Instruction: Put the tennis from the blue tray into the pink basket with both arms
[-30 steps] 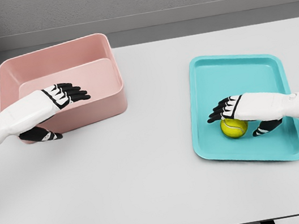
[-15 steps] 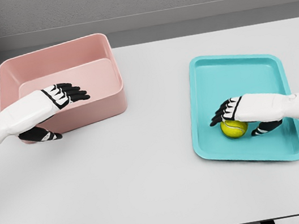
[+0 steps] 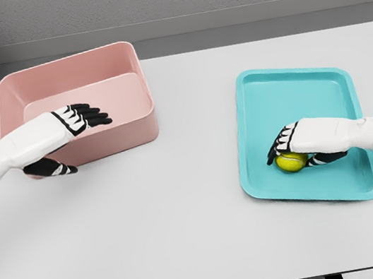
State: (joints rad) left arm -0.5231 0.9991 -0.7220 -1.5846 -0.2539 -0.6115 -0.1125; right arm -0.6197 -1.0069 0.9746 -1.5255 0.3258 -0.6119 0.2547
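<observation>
Right hand [image 3: 300,143]: fingers curled over the tennis ball [image 3: 291,160] in the blue tray [image 3: 292,86]
Left hand [image 3: 72,122]: fingers out flat, holding nothing, over the pink basket [image 3: 98,61]

One ball [image 3: 291,162], yellow-green, lies in one tray [image 3: 291,86]. Left of the tray, well apart, stands one basket [image 3: 129,85]. Two hands: the right hand [image 3: 300,142] over the tray, the left hand [image 3: 73,122] far left of it. One table [image 3: 203,237] bears everything.
</observation>
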